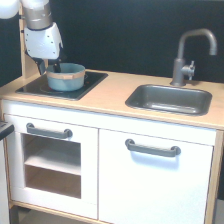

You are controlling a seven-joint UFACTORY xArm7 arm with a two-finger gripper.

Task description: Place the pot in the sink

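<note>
The pot (66, 76), small, round and blue-grey with a tan band at its rim, sits on the black stovetop (95, 79) at the exterior view's left. My gripper (51, 67) hangs over the pot's left rim, its dark fingers apart, one outside the pot at left and the other at the pot's opening. The sink (169, 99), a dark grey rectangular basin, lies in the counter at the exterior view's right, with nothing visible in it.
A grey faucet (187, 55) rises behind the sink. The light wooden counter (112, 95) runs between stovetop and sink. A wooden post (22, 50) stands behind the arm. Below are white cabinet doors with grey handles (152, 148).
</note>
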